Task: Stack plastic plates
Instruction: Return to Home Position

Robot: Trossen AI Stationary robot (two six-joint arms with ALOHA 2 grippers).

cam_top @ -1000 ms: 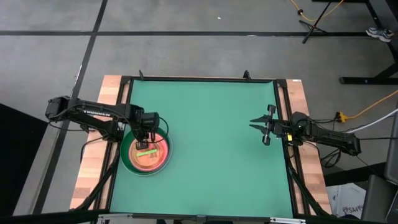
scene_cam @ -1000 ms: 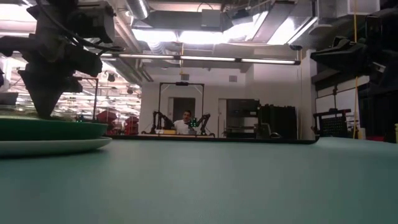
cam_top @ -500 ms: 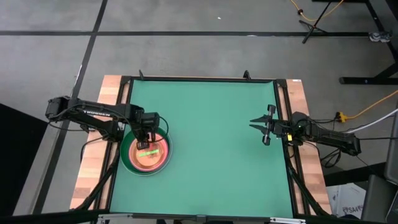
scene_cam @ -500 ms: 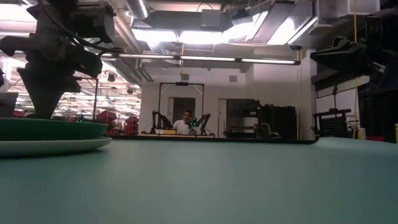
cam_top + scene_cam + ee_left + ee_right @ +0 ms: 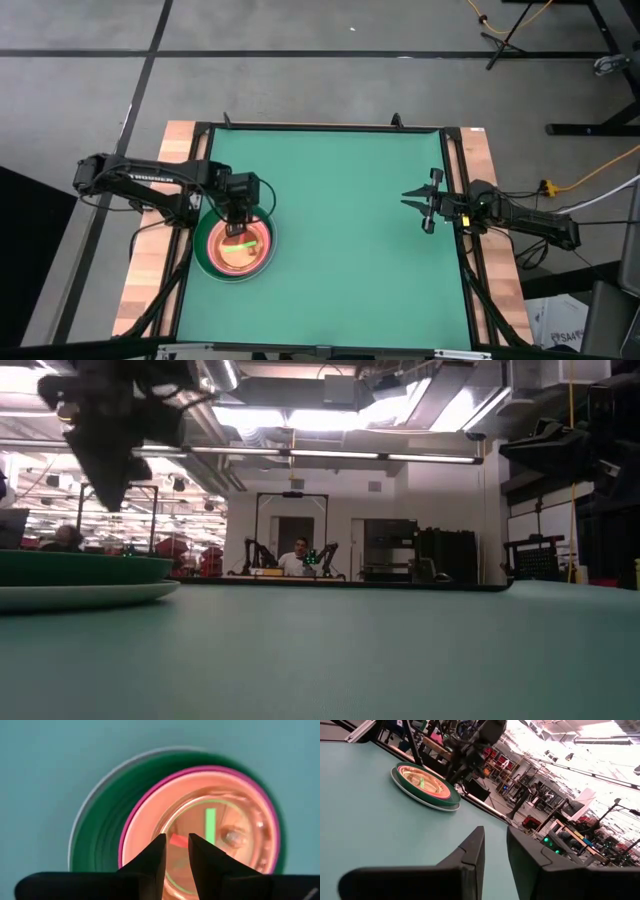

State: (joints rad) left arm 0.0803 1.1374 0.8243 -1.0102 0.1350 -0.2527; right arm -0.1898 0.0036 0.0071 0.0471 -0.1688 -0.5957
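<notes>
The plastic plates (image 5: 236, 251) lie stacked at the table's left. A pale plate (image 5: 80, 596) is at the bottom, with a dark green one (image 5: 102, 830) on it, then a magenta one (image 5: 131, 815). A translucent orange-pink smaller plate is nested on top, with a lime-green strip in it. My left gripper (image 5: 176, 854) hangs above the stack's far part and points down. It is open by a narrow gap, holds nothing, and stands clear of the plates in the low view (image 5: 108, 495). My right gripper (image 5: 406, 199) waits level at the table's right, open, with nothing in it (image 5: 495, 851).
The green table mat (image 5: 340, 200) lies bare between the stack and the right arm. Black frame rails and wooden strips (image 5: 160, 260) run along both sides. Beyond the far edge, a person (image 5: 298, 557) sits in the room behind.
My left gripper has risen from just over the top plates to well above the stack, and has shifted a little toward the far edge. The stack has stayed in place.
</notes>
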